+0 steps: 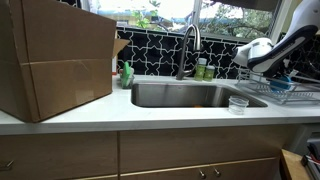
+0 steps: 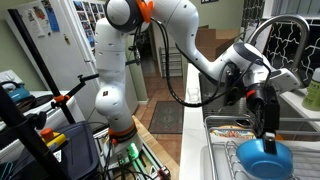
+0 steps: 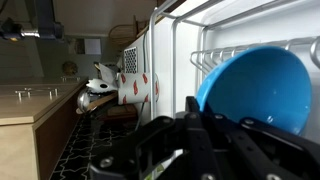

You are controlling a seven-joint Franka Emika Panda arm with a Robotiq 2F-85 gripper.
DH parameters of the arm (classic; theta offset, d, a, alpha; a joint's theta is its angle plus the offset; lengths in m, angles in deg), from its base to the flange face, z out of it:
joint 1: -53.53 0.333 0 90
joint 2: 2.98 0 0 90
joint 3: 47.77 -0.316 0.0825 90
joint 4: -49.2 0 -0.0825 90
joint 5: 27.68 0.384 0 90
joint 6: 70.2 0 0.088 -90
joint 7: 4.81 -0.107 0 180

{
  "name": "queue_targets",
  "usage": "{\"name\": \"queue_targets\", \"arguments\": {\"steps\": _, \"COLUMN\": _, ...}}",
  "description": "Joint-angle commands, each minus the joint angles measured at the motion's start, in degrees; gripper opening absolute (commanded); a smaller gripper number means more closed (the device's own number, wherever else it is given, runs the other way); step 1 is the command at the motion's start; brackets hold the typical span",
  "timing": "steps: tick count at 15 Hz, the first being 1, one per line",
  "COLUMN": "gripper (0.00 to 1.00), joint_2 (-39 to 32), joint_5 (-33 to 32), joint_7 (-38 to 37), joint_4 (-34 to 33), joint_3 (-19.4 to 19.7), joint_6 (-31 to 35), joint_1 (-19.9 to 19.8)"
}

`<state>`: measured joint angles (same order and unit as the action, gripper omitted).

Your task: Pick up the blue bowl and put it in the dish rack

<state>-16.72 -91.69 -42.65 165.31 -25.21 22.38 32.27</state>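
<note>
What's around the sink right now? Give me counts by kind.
Blue bowl: 1
Clear cup: 1
Green bottles: 2
Cardboard box: 1
Dish rack: 1
Total: 6

A tall cardboard box [image 1: 55, 60] blocked the counter's left end and the faucet [image 1: 188, 45] rose beyond the sink [image 1: 190, 96], whose basin lay open. At right a clear cup [image 1: 238, 103] stood near the dish rack [image 1: 290, 95], where the gripper [image 2: 270, 148] clamping the blue bowl [image 2: 258, 162] took up the room above the bars
</note>
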Motion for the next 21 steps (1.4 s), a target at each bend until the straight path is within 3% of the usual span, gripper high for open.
{"name": "queue_targets", "arguments": {"steps": 1, "gripper": 0.01, "joint_2": -2.2, "joint_5": -0.7, "joint_7": -0.2, "joint_4": -1.0, "joint_3": -0.7, "joint_6": -1.8, "joint_1": -0.2}}
{"name": "queue_targets", "arguments": {"steps": 7, "gripper": 0.01, "joint_2": -4.1, "joint_5": -1.3, "joint_7": 0.1, "joint_4": -2.5, "joint_3": -1.3, "joint_6": -3.6, "joint_1": -0.1}}
{"name": "queue_targets", "arguments": {"steps": 10, "gripper": 0.09, "joint_2": -4.9, "joint_5": -0.9, "joint_7": 0.2, "joint_4": -3.2, "joint_3": -1.6, "joint_6": -4.2, "joint_1": -0.2}}
{"name": "queue_targets", "arguments": {"steps": 11, "gripper": 0.33, "joint_2": -5.1, "joint_5": -0.6, "joint_7": 0.2, "joint_4": -3.3, "joint_3": -1.7, "joint_6": -4.2, "joint_1": -0.2}}
{"name": "queue_targets", "arguments": {"steps": 13, "gripper": 0.36, "joint_2": -5.2, "joint_5": -0.4, "joint_7": 0.3, "joint_4": -3.5, "joint_3": -1.7, "joint_6": -4.4, "joint_1": -0.2}}
{"name": "queue_targets", "arguments": {"steps": 21, "gripper": 0.97, "joint_2": -5.3, "joint_5": -0.4, "joint_7": 1.0, "joint_4": -4.2, "joint_3": -1.7, "joint_6": -5.1, "joint_1": -0.4}}
